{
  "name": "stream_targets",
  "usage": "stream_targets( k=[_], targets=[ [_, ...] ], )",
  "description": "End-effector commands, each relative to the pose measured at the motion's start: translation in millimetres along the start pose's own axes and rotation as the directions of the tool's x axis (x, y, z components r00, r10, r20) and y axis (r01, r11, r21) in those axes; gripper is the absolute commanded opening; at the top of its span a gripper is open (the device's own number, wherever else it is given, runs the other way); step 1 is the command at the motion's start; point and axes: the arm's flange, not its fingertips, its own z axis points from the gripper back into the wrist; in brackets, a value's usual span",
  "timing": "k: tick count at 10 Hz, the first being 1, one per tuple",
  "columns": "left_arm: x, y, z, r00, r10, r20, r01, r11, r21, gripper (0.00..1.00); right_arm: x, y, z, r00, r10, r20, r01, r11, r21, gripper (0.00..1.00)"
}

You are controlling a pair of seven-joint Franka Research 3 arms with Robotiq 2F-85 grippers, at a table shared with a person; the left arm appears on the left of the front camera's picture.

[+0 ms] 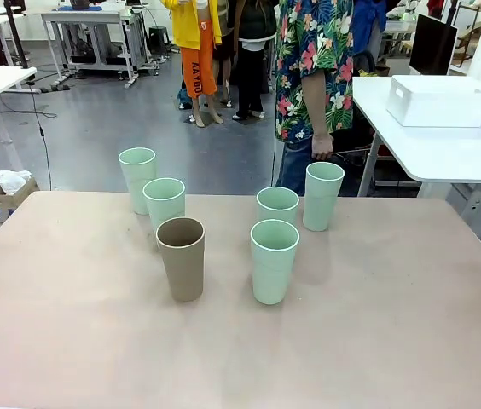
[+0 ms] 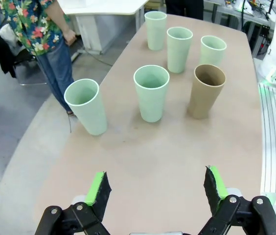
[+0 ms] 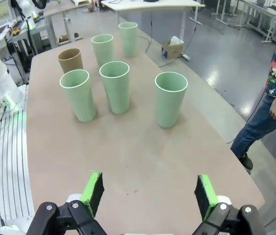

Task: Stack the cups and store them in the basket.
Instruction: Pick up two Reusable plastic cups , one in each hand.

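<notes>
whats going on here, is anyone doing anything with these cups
Nothing is being handled yet. Five pale mint green plastic tumblers and one tan-brown tumbler stand upright and apart on the beige table, none stacked. The white rectangular plastic basket sits on a separate white table at the far right. The left gripper and right gripper are open, holding nothing. A person in a floral shirt stands at the far side, hand hanging down.
</notes>
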Motion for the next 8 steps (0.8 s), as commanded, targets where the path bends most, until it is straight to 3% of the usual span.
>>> stream_targets(
  k=[1, 8],
  targets=[
    [1.1, -0.2, 0.3, 1.0, -0.004, 0.0, 0.004, 1.0, -0.002, 1.0, 2.5, -2.5, 1.1, 0.999, 0.027, 0.026, -0.027, 1.0, -0.002, 1.0],
    [1.1, -0.2, 0.3, 1.0, -0.004, 0.0, 0.004, 1.0, -0.002, 1.0, 2.5, -2.5, 1.1, 0.999, 0.027, 0.026, -0.027, 1.0, -0.002, 1.0]
  ],
)
